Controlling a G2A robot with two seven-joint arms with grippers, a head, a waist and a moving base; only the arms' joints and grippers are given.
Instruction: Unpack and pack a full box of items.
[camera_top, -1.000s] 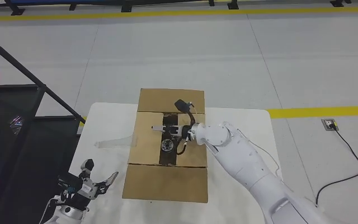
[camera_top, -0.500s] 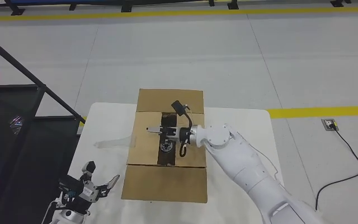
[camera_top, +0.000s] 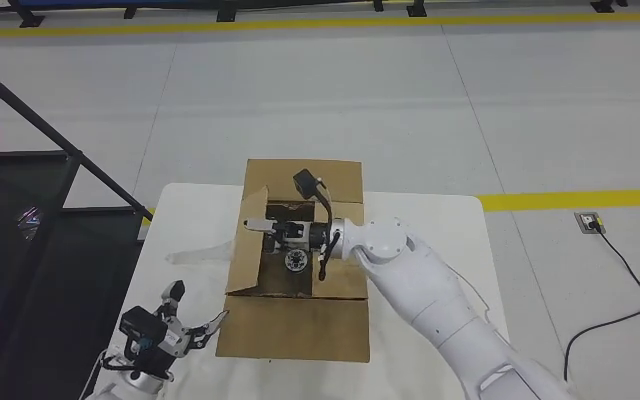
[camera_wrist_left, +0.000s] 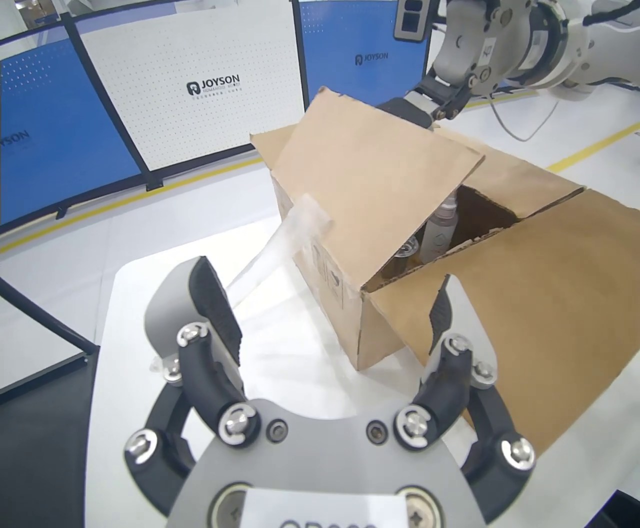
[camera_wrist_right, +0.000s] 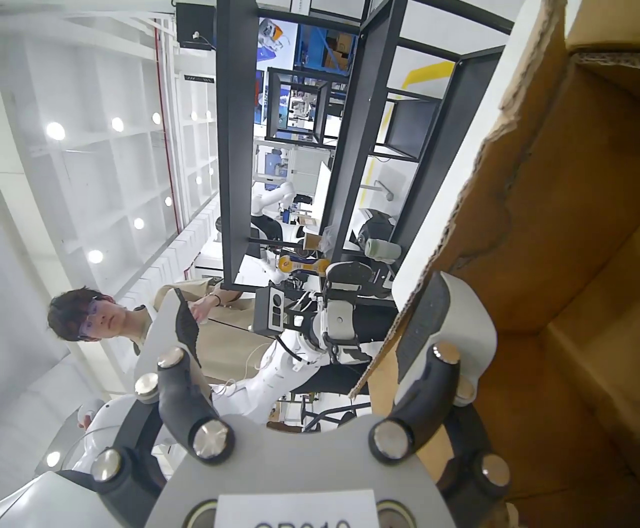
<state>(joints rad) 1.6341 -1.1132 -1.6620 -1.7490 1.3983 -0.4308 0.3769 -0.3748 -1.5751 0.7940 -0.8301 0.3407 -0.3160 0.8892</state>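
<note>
A brown cardboard box (camera_top: 300, 325) stands in the middle of the white table (camera_top: 190, 215), its front and back flaps folded out. My right gripper (camera_top: 262, 222) is over the box opening, open, with one finger (camera_wrist_right: 440, 320) inside the left flap (camera_wrist_right: 525, 200) and the flap's edge between the fingers. That flap (camera_wrist_left: 370, 190) stands tilted up. Inside the box I see a clear bottle (camera_wrist_left: 440, 230) and a round item (camera_top: 294, 260). My left gripper (camera_wrist_left: 325, 305) hangs open and holds nothing near the table's front left corner, short of the box corner.
A strip of clear tape (camera_wrist_left: 280, 245) hangs from the raised flap toward the table's left side (camera_top: 200, 253). A black frame (camera_top: 60, 160) stands off the table's left. Bare table lies left and right of the box.
My right gripper has moved left across the opening and the left flap has risen from flat to tilted up. My left gripper has shifted slightly right, toward the box.
</note>
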